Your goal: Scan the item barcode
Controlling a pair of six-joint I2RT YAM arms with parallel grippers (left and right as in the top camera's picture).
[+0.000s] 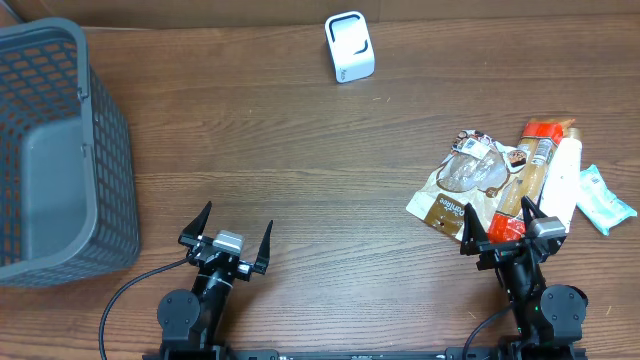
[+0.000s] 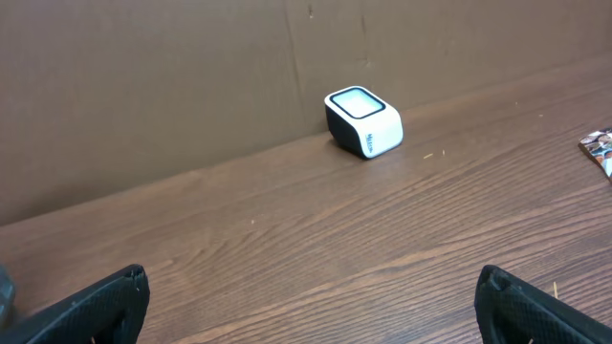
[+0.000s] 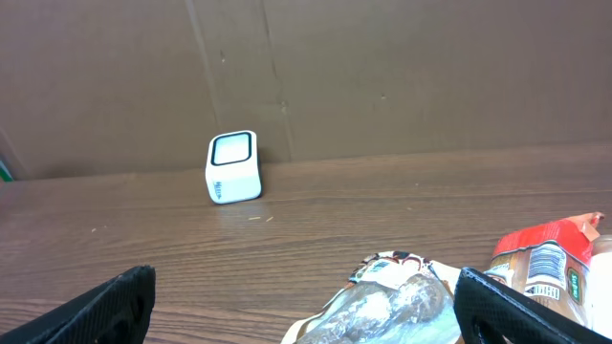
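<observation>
A white barcode scanner [image 1: 349,47] with a dark window stands at the table's far edge, also seen in the left wrist view [image 2: 363,121] and the right wrist view [image 3: 232,168]. Several items lie in a pile at the right: a brown snack bag with a clear window [image 1: 465,180] [image 3: 402,301], a red and brown packet [image 1: 530,165] [image 3: 547,260], a white tube [image 1: 566,180] and a teal packet [image 1: 606,200]. My right gripper [image 1: 498,212] [image 3: 306,306] stands open just in front of the snack bag, holding nothing. My left gripper [image 1: 237,222] [image 2: 311,301] is open over bare wood.
A large grey mesh basket [image 1: 100,150] fills the table's left side. A brown cardboard wall [image 2: 191,76] rises behind the scanner. Wooden tabletop [image 1: 300,160] stretches between basket and item pile.
</observation>
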